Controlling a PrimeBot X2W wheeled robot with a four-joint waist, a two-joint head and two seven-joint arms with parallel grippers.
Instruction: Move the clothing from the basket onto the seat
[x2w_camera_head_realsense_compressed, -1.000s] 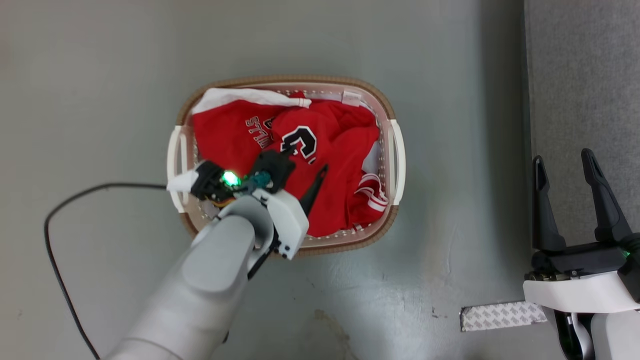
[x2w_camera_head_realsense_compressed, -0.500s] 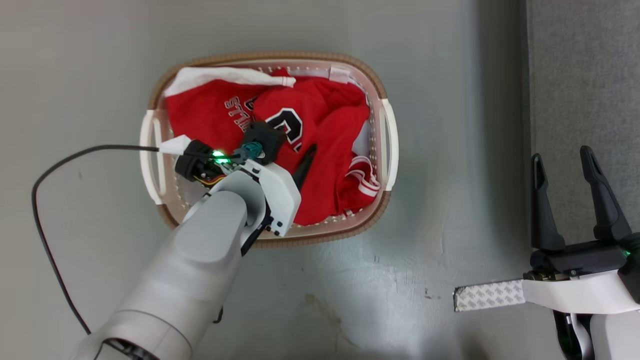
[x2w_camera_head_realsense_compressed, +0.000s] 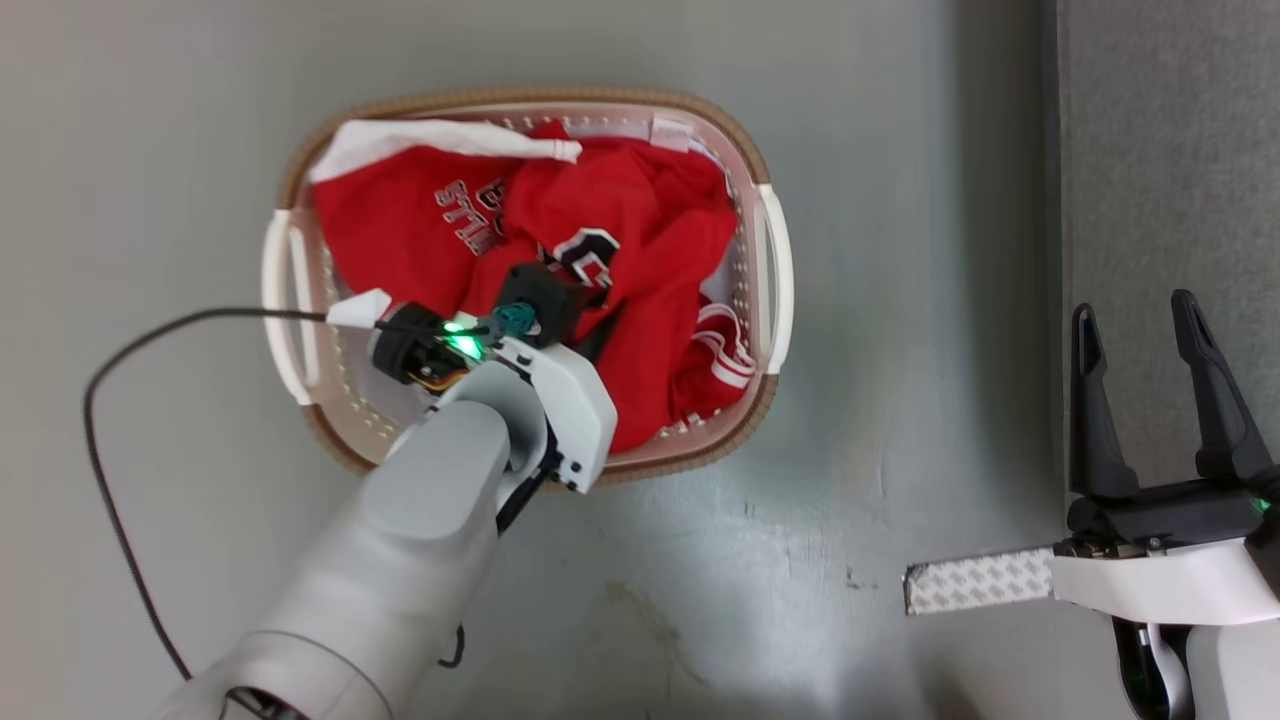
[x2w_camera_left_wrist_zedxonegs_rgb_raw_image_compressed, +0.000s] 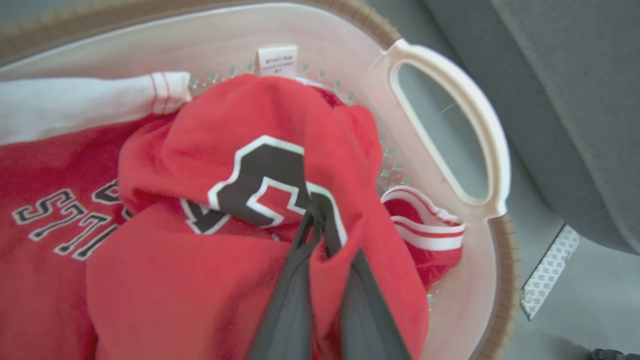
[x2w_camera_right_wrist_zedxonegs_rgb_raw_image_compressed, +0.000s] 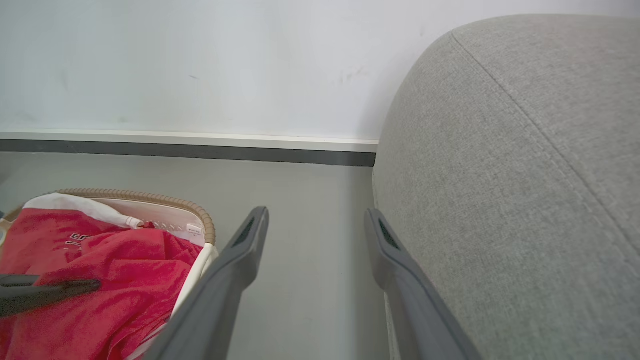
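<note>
Left wrist view: left tool pinches clothing with a large black-and-white print.

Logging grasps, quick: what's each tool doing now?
Left tool: closed on the clothing.
Right tool: open, empty.

The clothing lies in the basket, which stands on the floor. The seat is right of the basket; the left claw reaches inside the basket.
</note>
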